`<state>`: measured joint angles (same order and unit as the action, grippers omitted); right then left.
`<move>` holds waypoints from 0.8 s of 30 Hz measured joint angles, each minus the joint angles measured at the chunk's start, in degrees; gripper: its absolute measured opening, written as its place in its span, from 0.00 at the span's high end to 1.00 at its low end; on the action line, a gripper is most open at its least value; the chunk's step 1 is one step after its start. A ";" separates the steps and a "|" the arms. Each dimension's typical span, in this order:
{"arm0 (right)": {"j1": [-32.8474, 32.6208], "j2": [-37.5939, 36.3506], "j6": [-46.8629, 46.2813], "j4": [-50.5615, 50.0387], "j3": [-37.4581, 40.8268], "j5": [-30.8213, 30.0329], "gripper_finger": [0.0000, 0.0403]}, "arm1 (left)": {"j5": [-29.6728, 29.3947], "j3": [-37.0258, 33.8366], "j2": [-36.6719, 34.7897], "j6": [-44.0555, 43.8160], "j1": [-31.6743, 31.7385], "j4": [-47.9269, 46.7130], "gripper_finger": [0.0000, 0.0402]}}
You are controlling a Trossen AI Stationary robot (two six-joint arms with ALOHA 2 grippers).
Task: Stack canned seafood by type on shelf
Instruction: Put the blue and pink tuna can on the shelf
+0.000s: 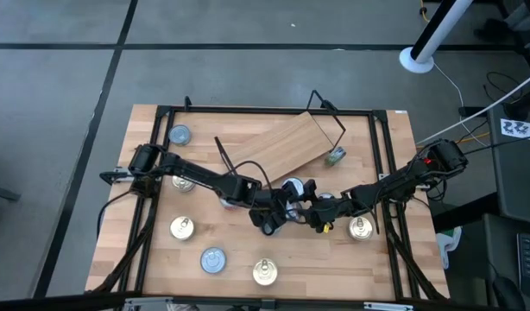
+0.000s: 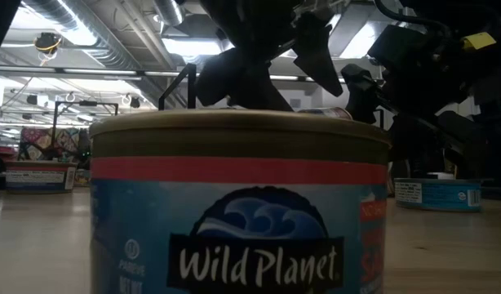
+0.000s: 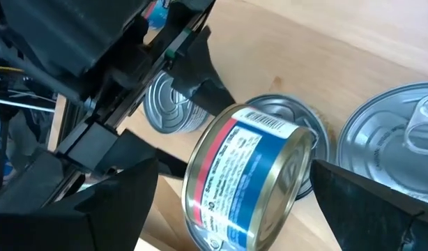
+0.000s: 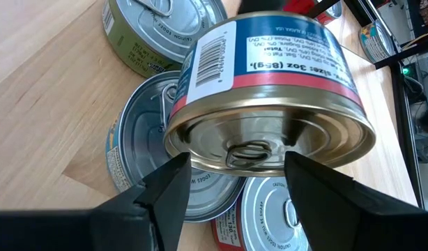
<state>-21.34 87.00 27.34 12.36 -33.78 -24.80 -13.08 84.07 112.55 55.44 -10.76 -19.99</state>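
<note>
Several tins [image 4: 165, 157] crowding held tin [image 4: 270, 90]

**Crowded centre, open near edge**

Both arms meet mid-table over a cluster of tins [image 1: 293, 192], blocking passage there. The tilted shelf [image 1: 278, 142] bars the far middle. Scattered tins [image 1: 213, 259] dot the near side, with bare tabletop [image 1: 118, 250] between them.

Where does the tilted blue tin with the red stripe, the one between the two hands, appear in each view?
High view: blue tin at the table's centre.
Low view: cannot tell; a close tin fills the picture.
Left wrist view: centre, tilted.
Right wrist view: upper centre, ring end toward the camera.
Shared landmark, both wrist views: the flat silvery tin under it.
</note>
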 joint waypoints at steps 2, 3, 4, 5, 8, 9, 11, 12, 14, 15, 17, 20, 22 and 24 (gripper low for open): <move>-0.02 0.00 0.02 0.00 0.00 0.00 0.42 | -0.01 0.00 0.00 0.05 0.38 0.00 0.07; 0.00 0.00 0.00 -0.01 0.00 0.01 0.42 | -0.01 0.00 0.00 0.21 0.50 0.00 0.07; 0.00 0.00 0.01 -0.01 0.00 0.00 0.42 | -0.01 0.00 0.00 0.46 0.73 0.00 0.07; 0.00 0.00 0.01 -0.01 0.00 0.01 0.42 | 0.00 0.00 0.00 0.73 0.87 0.00 0.07; 0.00 0.00 0.01 0.00 0.00 0.01 0.42 | -0.01 0.00 0.00 1.69 1.44 0.00 0.07; 0.00 0.00 0.00 0.00 0.00 0.00 0.42 | 0.12 0.00 0.00 1.70 1.58 0.01 0.07; -0.01 0.00 0.02 -0.02 0.00 0.02 0.42 | 1.67 0.00 0.00 1.66 1.97 -0.03 0.07; 0.00 0.00 0.02 -0.02 0.00 0.02 0.42 | 2.55 0.00 0.00 1.65 2.14 -0.04 0.07; 0.00 0.00 0.00 0.00 -0.01 0.02 0.42 | 3.51 0.00 0.00 1.78 2.39 -0.04 0.07; 0.00 0.00 0.02 -0.02 -0.02 0.02 0.42 | 3.63 0.00 0.00 1.95 2.54 -0.02 0.07; -0.02 0.00 0.00 -0.01 -0.01 0.02 0.42 | 4.16 0.00 0.00 1.95 2.81 -0.02 0.07; 0.00 0.00 0.02 -0.01 -0.02 0.01 0.42 | 6.70 0.02 0.31 1.77 3.34 0.07 0.07; 0.00 0.00 0.02 0.00 -0.02 0.01 0.42 | 7.18 0.04 0.67 2.01 3.47 0.09 0.07; 0.00 0.00 0.00 -0.06 -0.02 0.02 0.42 | 7.48 0.04 1.45 2.43 3.67 0.46 0.07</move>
<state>-21.34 87.00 27.33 12.30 -33.80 -24.78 -5.60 84.12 114.01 57.87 -7.09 -19.53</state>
